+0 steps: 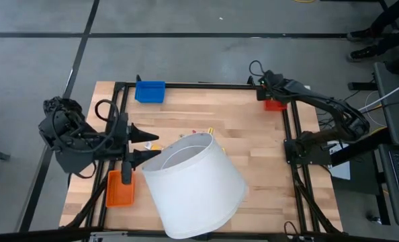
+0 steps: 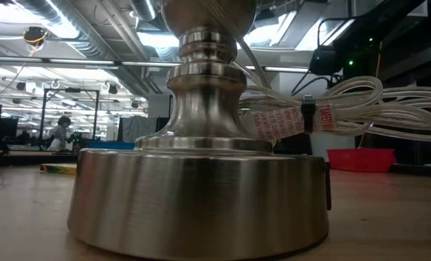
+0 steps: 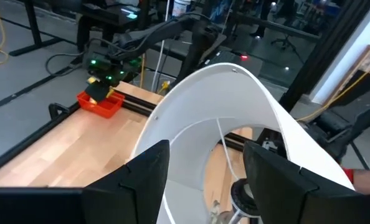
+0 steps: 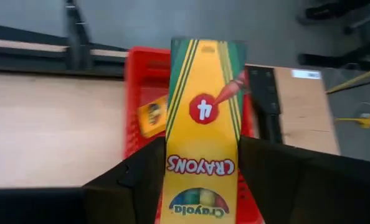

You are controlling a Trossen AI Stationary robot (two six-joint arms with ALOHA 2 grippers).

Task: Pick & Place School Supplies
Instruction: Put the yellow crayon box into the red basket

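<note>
My right gripper (image 4: 200, 149) hangs over the red tray (image 4: 144, 74) at the table's far right corner (image 1: 275, 104) and is shut on a yellow crayon box (image 4: 203, 106). A second small yellow box (image 4: 152, 115) lies inside that tray. Small yellow pieces (image 1: 211, 129) lie on the wood beyond the lampshade, and another flat yellow-green item (image 2: 59, 168) lies on the table in the low view. My left gripper (image 1: 146, 146) is open at the table's left side, its fingers pointing at the white lampshade (image 1: 193, 185) and apart from it. No scissor-like tool shows. My right gripper pinches the crayon box between its two fingers (image 4: 141, 180), which lie on its long side edges near the "Crayola" end (image 4: 200, 186). The box sticks out forward along the fingers, its free end over the red tray. Whether that end touches the tray I cannot tell.
A lamp stands near the table's middle: its large white shade takes up the near middle, its metal base (image 2: 201, 196) and bundled white cord (image 2: 331, 109) fill the low view. A blue tray (image 1: 150, 91) sits at the far left, an orange tray (image 1: 119, 188) at the near left.
</note>
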